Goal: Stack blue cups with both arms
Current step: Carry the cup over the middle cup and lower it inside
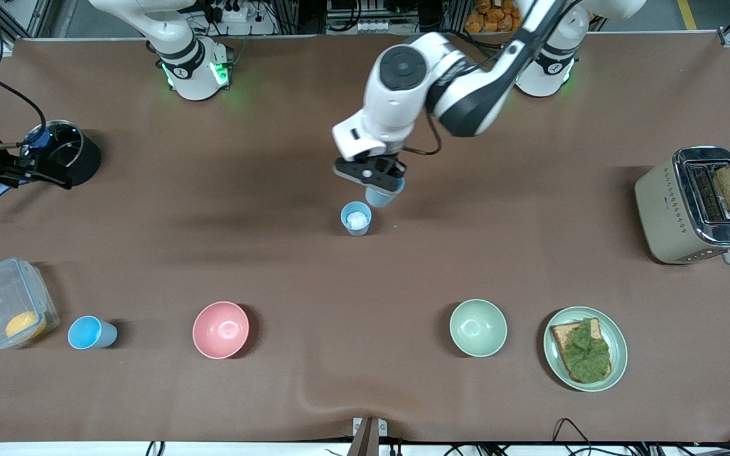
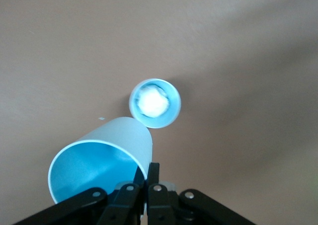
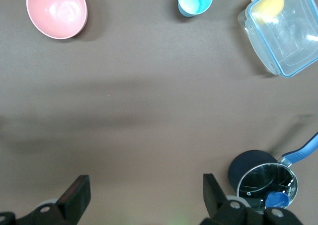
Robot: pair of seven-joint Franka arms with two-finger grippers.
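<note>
**Left hand holds a cup over the middle of the surface**

Centre frame, the left hand (image 1: 370, 172) is clenched on the rim of a tilted sky-blue plastic cup (image 1: 383, 194), just above an upright paler blue cup with a whitish bottom (image 1: 356, 218) standing on the brown surface (image 1: 213, 209). A third blue tumbler (image 1: 90, 333) stands lower left. The right hand (image 3: 144, 197) waits released over the surface at the left edge.
</note>
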